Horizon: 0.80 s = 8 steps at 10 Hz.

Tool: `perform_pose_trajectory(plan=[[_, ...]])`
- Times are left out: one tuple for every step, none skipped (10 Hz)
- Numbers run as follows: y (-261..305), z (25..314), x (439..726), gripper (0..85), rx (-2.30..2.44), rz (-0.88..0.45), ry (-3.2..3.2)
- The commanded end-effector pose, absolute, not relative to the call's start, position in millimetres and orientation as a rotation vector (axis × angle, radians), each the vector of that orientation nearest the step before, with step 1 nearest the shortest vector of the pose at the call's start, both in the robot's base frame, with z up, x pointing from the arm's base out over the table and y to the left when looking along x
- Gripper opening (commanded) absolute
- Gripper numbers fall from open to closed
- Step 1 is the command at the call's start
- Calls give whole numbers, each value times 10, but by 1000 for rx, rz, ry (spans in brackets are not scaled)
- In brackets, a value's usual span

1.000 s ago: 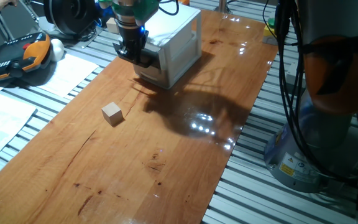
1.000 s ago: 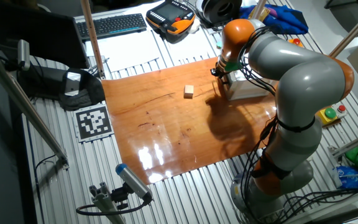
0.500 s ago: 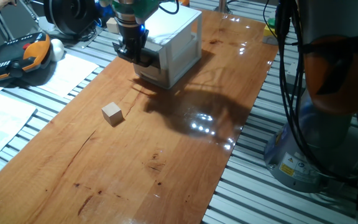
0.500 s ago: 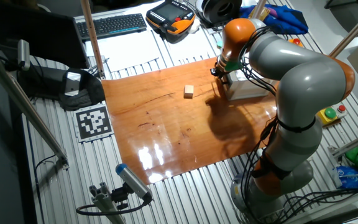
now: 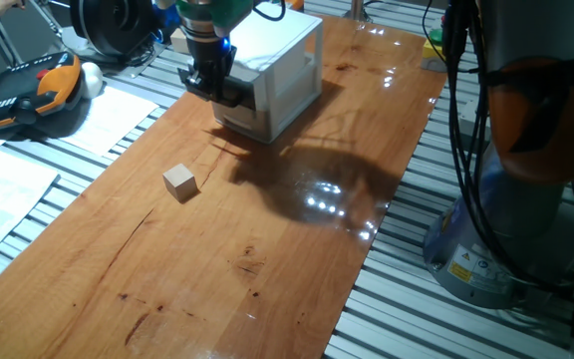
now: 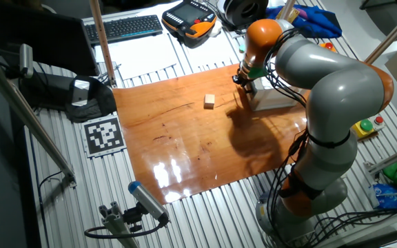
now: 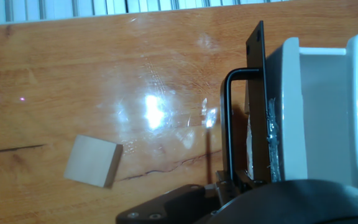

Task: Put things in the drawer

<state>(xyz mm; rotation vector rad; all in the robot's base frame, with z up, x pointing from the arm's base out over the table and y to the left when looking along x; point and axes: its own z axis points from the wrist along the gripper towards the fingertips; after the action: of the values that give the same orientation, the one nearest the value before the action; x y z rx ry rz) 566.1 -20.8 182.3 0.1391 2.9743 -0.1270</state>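
Bright overhead light throws white glare patches on the glossy worktop (image 5: 267,229) in all views; the arm's shadow falls dark across it; hand view slightly soft

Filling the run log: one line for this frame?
phase: at drawer handle | gripper: at handle of cabinet, closure unclear | cube: on table, apart from cabinet, untouched

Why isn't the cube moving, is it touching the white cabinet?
Apart. One fixed view shows the wooden cube sitting alone on the table, with bare wood between it and the white cabinet. The gripper is at the cabinet.
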Motion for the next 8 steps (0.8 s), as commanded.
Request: perform_pose_trajectory(plan=[[-202,1813,5657,0,139,-125,2974],[-196,1806,5657,0,140,-122,2975],[-187,1788,5654,0,137,-127,2973],[-179,1771,5654,0,139,-124,2973],[-172,1761,5654,0,142,-122,2973],[-160,1751,5653,0,144,-124,2973],[-156,1751,5654,0,144,-122,2973],[-148,1741,5652,0,144,-122,2973]])
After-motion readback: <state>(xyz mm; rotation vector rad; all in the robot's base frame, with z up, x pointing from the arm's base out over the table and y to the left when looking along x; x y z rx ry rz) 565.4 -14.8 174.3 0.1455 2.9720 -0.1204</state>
